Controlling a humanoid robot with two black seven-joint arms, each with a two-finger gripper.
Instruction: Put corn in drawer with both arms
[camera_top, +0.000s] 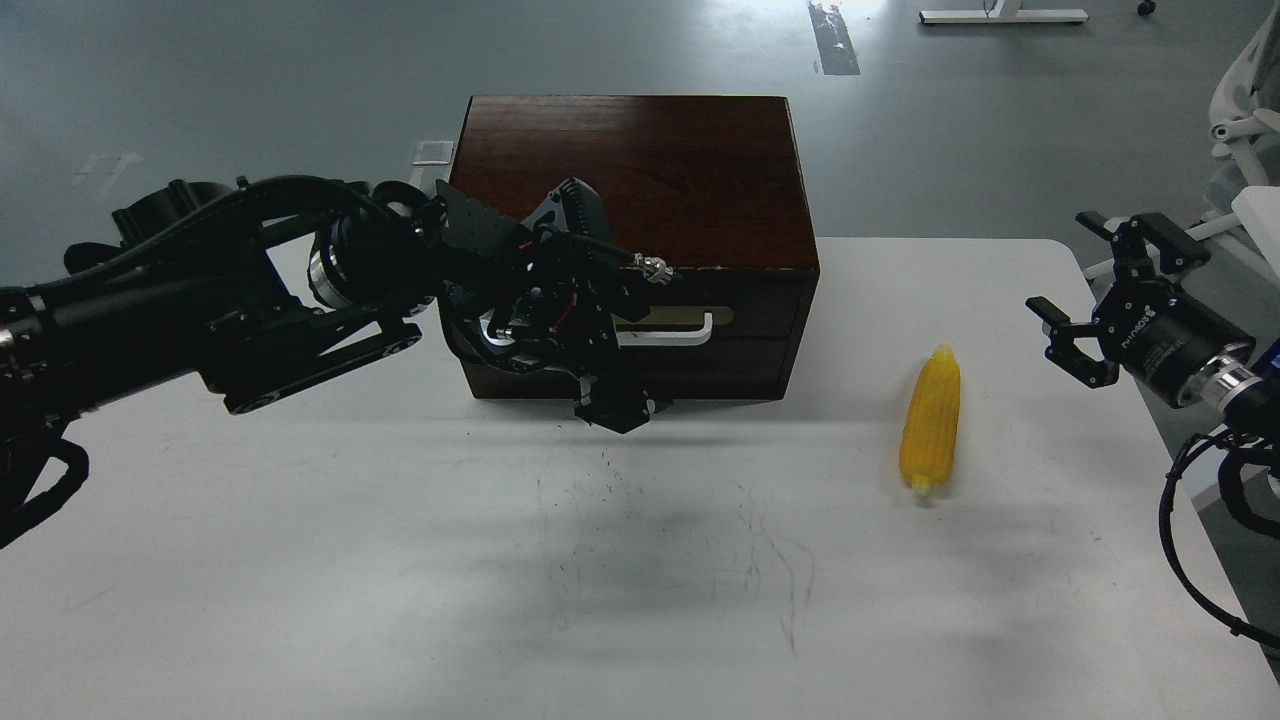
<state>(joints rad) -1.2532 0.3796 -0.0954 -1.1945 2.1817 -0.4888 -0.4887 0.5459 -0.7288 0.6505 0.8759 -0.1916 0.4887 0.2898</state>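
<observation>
1. the left gripper sits in front of the drawer, at the left end of its white handle, seemingly placed to pull it; its jaws are dark and bunched, so i cannot tell how they stand or whether they grip the handle.
2. the right gripper hangs near the table edge, jaws spread wide, nothing in them, probably waiting for the corn.
3. the corn lies on the table, right of the drawer, well apart from both grippers.
4. the drawer looks closed; its inside is hidden.
</observation>
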